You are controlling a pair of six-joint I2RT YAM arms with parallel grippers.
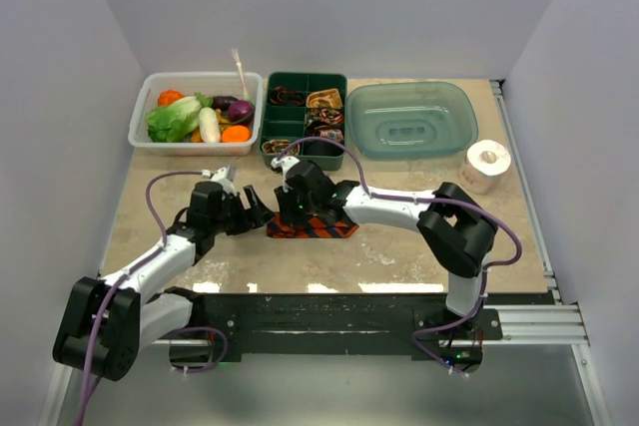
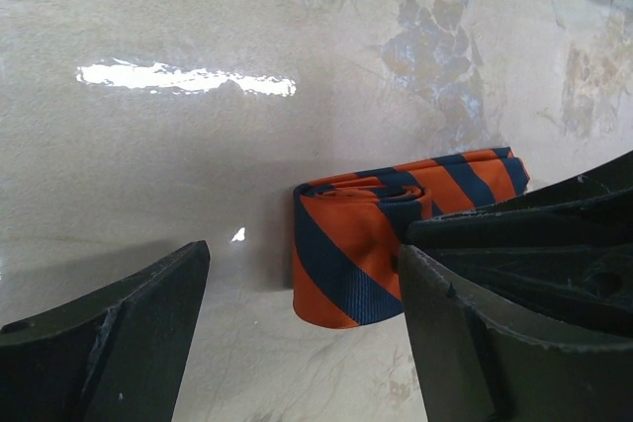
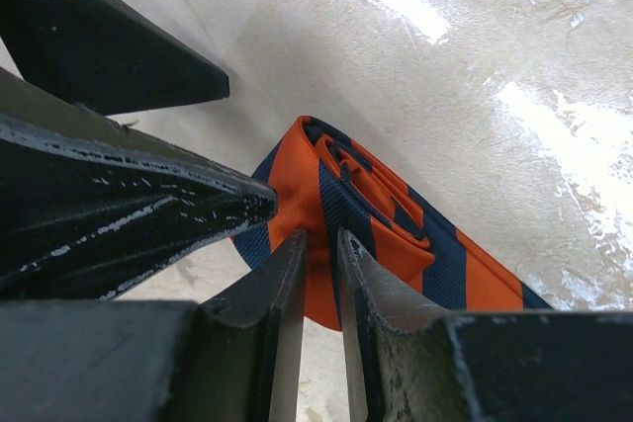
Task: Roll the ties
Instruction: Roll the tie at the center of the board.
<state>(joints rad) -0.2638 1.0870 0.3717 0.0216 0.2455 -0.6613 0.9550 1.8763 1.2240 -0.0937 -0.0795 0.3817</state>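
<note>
Orange-and-navy tie (image 3: 381, 210), part-coiled and nipped by the narrow right hand (image 3: 319, 242), just beside the wide-open left hand (image 2: 304, 279), looks soft, light, slippery: best gripped across the coil, lest it unroll.

One bench (image 1: 399, 246), beige marbled top, glossy. On it: clear tub (image 1: 137, 129), far left; green divided tray (image 1: 305, 76), far middle, just beside the tub; teal dish (image 1: 409, 119), far right; paper roll (image 1: 487, 165), right edge; striped tie (image 1: 312, 227), orange and navy, partly rolled, near middle.
</note>
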